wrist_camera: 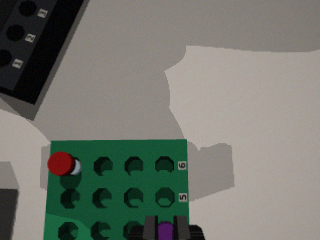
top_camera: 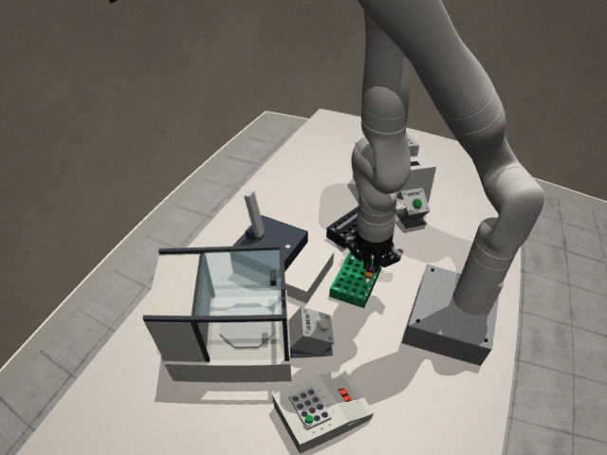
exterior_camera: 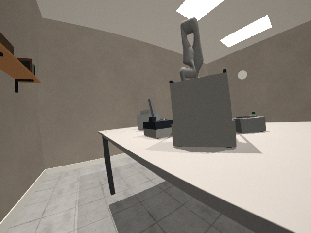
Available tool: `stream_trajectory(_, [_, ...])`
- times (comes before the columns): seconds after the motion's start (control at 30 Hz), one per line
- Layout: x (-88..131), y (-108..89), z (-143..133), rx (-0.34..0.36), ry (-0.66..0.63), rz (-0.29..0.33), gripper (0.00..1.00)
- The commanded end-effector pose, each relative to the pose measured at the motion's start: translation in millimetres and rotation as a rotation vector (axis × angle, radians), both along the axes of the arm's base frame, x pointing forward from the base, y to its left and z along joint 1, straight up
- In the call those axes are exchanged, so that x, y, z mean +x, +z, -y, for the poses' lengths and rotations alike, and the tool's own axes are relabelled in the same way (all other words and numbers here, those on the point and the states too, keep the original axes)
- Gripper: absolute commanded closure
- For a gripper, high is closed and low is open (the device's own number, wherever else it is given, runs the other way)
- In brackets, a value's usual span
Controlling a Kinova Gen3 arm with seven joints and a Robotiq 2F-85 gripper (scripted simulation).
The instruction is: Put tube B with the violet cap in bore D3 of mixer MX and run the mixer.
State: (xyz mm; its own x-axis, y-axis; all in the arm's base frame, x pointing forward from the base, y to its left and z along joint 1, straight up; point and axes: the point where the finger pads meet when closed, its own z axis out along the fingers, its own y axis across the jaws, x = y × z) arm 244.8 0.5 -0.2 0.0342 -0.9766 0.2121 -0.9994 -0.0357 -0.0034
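Observation:
My gripper (top_camera: pixel 371 265) (wrist_camera: pixel 165 231) points down over the green tube rack (top_camera: pixel 349 288) (wrist_camera: pixel 117 145). It is shut on the violet cap of tube B (top_camera: pixel 371 268) (wrist_camera: pixel 165 232); its fingertips lie close on both sides of the cap. Tube B stands in the rack's near-edge row at column 4; how deep is hidden. The mixer (top_camera: pixel 425 178) (exterior_camera: pixel 143 121) is at the back, partly hidden by the arm in the top view. A small box with a green key (top_camera: pixel 416 203) is in front of it. Bore D3 and the mixer's lamps cannot be made out.
An orange-capped tube (top_camera: pixel 368 275) is beside tube B; a red-capped tube (wrist_camera: pixel 61 163) is at the rack's far corner. The dark magnet block (top_camera: pixel 338 235) (wrist_camera: pixel 30 95) is close behind. The spectrophotometer (top_camera: pixel 289 229), glass-walled balance (top_camera: pixel 171 283), knobbed box (top_camera: pixel 313 337) and dry block (top_camera: pixel 358 416) stand around.

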Motion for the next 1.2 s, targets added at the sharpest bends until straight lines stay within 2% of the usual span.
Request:
stream_trajectory(0.0, [0,0.2,0,0.000,0.000,0.001,0.90])
stream_trajectory(0.5, [0,0.2,0,0.000,0.000,0.001,0.90])
stream_trajectory(1.17, [0,11.4,0,0.000,0.000,0.001,0.90])
